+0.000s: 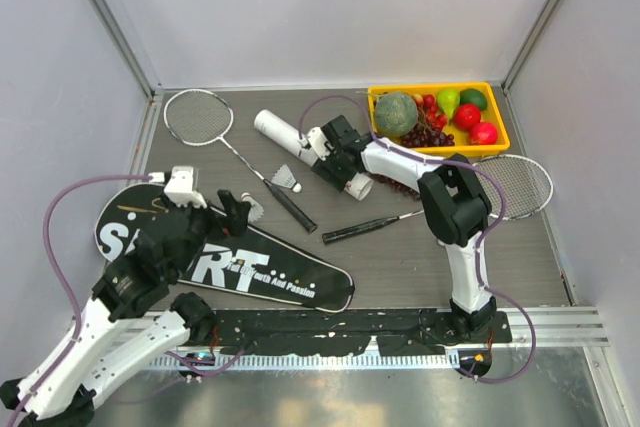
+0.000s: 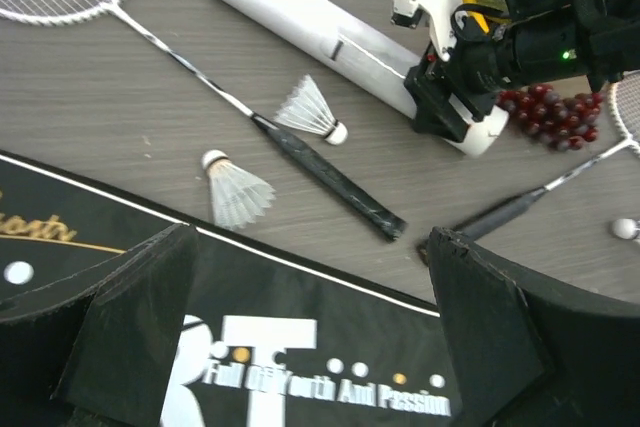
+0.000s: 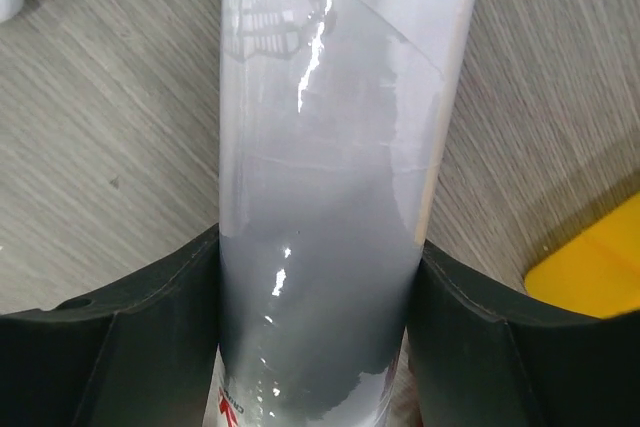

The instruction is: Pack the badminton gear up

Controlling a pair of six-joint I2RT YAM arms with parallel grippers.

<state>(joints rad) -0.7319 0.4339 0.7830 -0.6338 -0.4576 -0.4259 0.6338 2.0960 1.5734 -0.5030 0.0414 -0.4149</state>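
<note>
- Nearest the lens, top view: noted left gripper high over black bag, fingers spread wide, holding nothing. Judged a waiting post by the bag that must take the gear.
- Farther back: noted right gripper across long white tube, which lies mid-tabletop just beside yellow tray. Judged a pick-up of the tube.
- Found first racket flat to the left of the tube and second racket flat under the right arm, shaft partly covered. Found two shuttlecocks loose between bag and tube. Nothing packed yet.
- Left wrist view: noted left fingers at both lower corners, well apart, with bag lettering between them. Bag opening out of frame; open or zipped, cannot tell.
- Same view: noted grape bunch near the tube's end, and small white round thing cut off at the right edge, unidentified.
- Right wrist view: found right fingers set against both flanks of the tube, touching. Firmness of hold not determinable. Both tube ends out of frame; capped or not, cannot tell.
</note>
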